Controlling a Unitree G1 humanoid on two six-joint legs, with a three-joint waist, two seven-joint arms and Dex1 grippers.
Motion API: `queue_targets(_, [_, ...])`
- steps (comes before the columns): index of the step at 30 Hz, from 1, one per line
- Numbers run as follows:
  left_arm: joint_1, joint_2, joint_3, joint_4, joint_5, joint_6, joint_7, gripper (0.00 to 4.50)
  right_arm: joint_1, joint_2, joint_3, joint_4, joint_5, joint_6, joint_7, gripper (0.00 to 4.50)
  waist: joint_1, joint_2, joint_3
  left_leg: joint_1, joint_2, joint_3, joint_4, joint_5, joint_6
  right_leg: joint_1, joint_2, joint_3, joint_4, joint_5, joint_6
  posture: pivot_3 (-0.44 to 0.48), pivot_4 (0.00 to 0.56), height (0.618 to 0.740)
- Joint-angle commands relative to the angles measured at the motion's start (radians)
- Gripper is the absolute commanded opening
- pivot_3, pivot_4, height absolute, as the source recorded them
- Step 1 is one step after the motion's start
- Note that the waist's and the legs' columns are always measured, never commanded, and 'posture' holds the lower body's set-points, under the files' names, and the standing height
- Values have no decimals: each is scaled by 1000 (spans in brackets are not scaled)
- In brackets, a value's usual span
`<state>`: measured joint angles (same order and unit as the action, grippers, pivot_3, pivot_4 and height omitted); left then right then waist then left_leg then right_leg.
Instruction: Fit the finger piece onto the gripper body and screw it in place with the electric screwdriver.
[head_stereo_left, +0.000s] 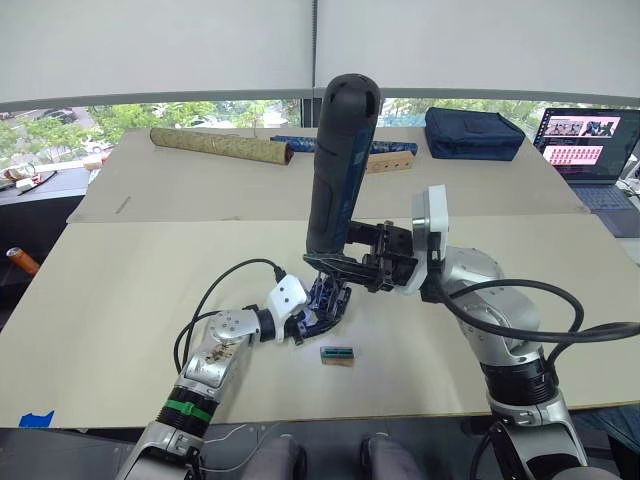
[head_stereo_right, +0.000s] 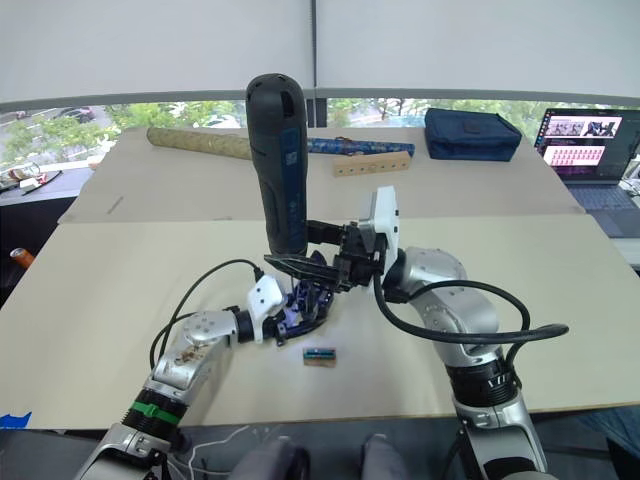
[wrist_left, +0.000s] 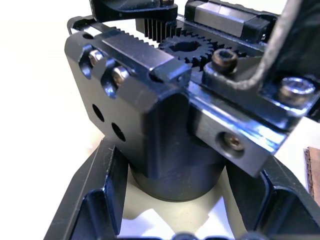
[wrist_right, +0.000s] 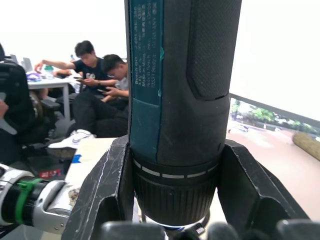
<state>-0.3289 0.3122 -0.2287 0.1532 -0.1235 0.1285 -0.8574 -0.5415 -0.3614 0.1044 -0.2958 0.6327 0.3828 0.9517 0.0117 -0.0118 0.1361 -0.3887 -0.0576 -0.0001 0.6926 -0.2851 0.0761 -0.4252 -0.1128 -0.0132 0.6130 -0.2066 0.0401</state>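
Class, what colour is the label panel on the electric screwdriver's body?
Dark blue-teal, on the black electric screwdriver; clearest in the right wrist view.

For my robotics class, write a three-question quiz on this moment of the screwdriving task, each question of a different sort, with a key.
1. True or false: the electric screwdriver lies flat on the table.
2. Which gripper clamps the gripper body? A) left gripper B) right gripper C) neither
3. Fill in: the small tan-and-green block rests on the table just ____ the gripper body, on the robot's side.

Key: 1. False; it stands upright, bit down, held by the right gripper. 2. A. 3. in front of.
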Motion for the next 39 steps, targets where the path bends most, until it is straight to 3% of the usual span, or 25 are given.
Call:
queue_targets(1, [20, -2, 0, 38, 12, 18, 26, 2310, -34, -11, -37, -70, 50, 0, 11, 1904, 0, 0, 0, 0, 0, 0, 0, 0, 0, 0, 0, 0, 0, 0, 0, 0, 150, 740])
queue_targets(2, [20, -6, 7, 41, 14, 14, 41, 2310, -38, -19, -45, -78, 61, 8, 16, 1904, 1, 0, 0, 0, 0, 0, 0, 0, 0, 0, 0, 0, 0, 0, 0, 0, 150, 740])
queue_targets(4, [22, -11, 19, 44, 11, 10, 55, 3349, -43, -40, -63, -95, 90, 28, 20, 1904, 1, 0, 0, 0, 0, 0, 0, 0, 0, 0, 0, 0, 0, 0, 0, 0, 150, 740])
queue_targets(7, [32, -6, 23, 44, 8, -8, 50, 4478, -54, -72, -111, -134, 188, 79, 22, 1904, 1, 0, 0, 0, 0, 0, 0, 0, 0, 0, -1, 0, 0, 0, 0, 0, 150, 740])
queue_targets(11, [82, 43, 63, 1, -26, -24, 13, 4478, -132, -173, -223, -158, 430, 246, -17, 1904, -5, 0, 0, 0, 1, 0, 0, 0, 0, 0, -2, 2, 0, 0, 0, 0, 150, 740])
queue_targets(16, [172, 166, 156, -92, -125, -36, -83, 4478, -252, -469, -329, 3, 596, 524, -22, 1904, -15, 0, 1, -1, 3, 0, -7, -1, -1, -3, -3, 5, -2, -1, -3, 0, 150, 740])
queue_targets(18, [199, 204, 258, -89, -201, -166, -146, 4478, -239, -668, -270, 97, 488, 617, 70, 1904, -12, 1, 1, 0, 4, 0, -10, 0, -2, -3, -4, 4, -3, -2, -4, 0, 150, 740])
queue_targets(20, [240, 277, 324, -107, -286, -161, -258, 4478, -213, -854, -161, 181, 352, 697, 121, 1904, -10, 0, 2, -3, 4, 0, -12, 0, -2, -6, -5, 3, -4, -3, -5, 0, 150, 740])
queue_targets(25, [311, 424, 391, -166, -400, -81, -427, 4478, -189, -1033, 180, 331, -72, 628, 200, 1904, -9, 7, 6, -15, 1, 4, -10, 0, 0, -17, -11, 2, -4, -3, -6, 0, 150, 740])
queue_targets(28, [330, 454, 403, -191, -409, -72, -450, 4478, -195, -995, 302, 450, -249, 530, 256, 1904, -8, 11, 8, -21, -2, 7, -8, 2, -1, -24, -13, 1, -2, -2, -5, 0, 150, 740])
queue_targets(31, [337, 461, 421, -208, -418, -53, -441, 4478, -222, -903, 319, 576, -317, 513, 264, 1904, -19, 11, 11, -26, -2, 11, -7, 6, -7, -31, -13, 1, 0, -1, -2, 0, 150, 740])
queue_targets(39, [349, 462, 450, -236, -416, -12, -412, 4478, -232, -788, 339, 744, -465, 470, 312, 1904, -23, 13, 13, -25, -1, 13, -5, 8, -8, -31, -10, -2, 4, 0, -2, 0, 150, 740])
